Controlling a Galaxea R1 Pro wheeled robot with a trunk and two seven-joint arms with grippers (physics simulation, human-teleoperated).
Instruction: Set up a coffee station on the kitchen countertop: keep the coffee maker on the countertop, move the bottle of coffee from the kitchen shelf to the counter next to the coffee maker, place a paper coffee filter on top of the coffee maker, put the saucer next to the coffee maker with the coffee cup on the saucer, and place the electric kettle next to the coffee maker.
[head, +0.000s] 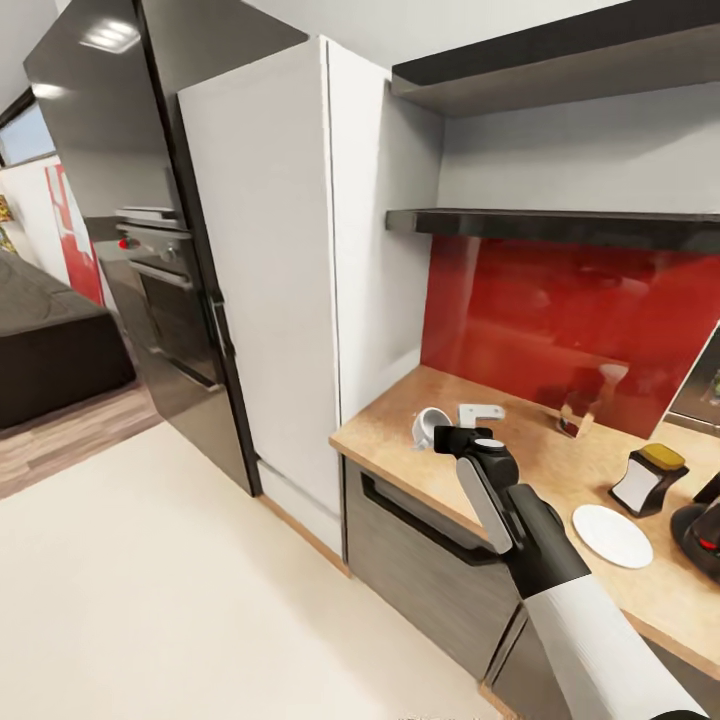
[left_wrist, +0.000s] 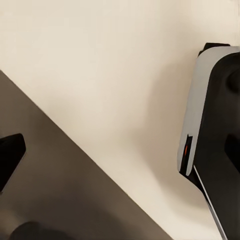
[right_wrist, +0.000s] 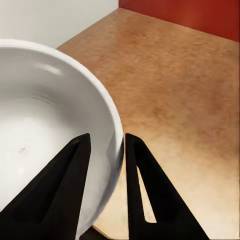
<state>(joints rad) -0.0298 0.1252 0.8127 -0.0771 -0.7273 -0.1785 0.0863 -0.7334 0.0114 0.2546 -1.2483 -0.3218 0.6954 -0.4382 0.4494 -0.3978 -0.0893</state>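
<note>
Between the right gripper (right_wrist: 106, 150) jaws, set narrow, stands the cup (right_wrist: 45, 125) wall, one finger inside the bowl and one outside, rim toward the wrist.

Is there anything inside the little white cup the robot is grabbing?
The coffee cup looks empty: the right pincer pinches its rim, showing bare white inside. One finger hides part of the inside.
</note>
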